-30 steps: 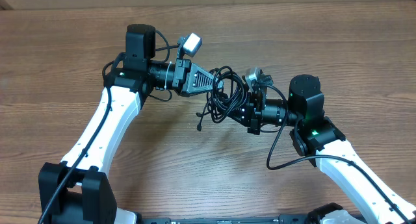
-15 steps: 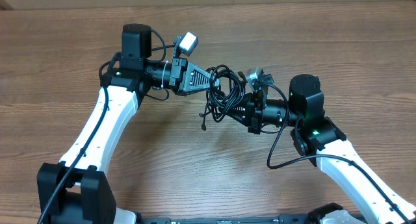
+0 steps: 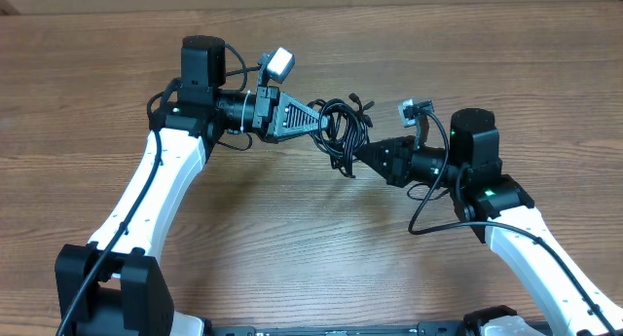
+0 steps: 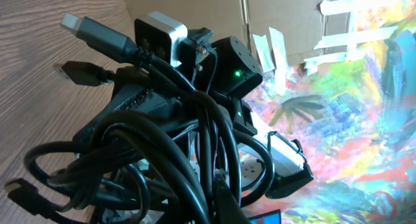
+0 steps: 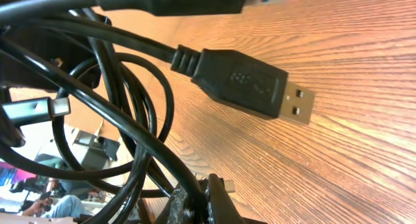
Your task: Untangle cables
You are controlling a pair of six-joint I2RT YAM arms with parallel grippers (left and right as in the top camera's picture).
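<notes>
A tangled bundle of thin black cables [image 3: 341, 133] hangs in the air between my two grippers above the wooden table. My left gripper [image 3: 321, 122] is shut on the bundle's left side. My right gripper [image 3: 358, 153] is shut on a strand at the bundle's lower right. In the left wrist view the loops [image 4: 162, 152] fill the frame, with plugs sticking out at upper left. In the right wrist view a black USB plug [image 5: 253, 84] hangs over the table and one strand [image 5: 175, 172] runs into my shut fingers [image 5: 201, 201].
The wooden table [image 3: 311, 239] lies under both arms. The right arm's own thicker black wire [image 3: 423, 205] loops below its wrist. Both arm bases stand at the front edge.
My right arm has pulled back to the right with its strand. The bundle has drawn tighter, and the loose plug end that dangled at the lower left has lifted into the bundle.
</notes>
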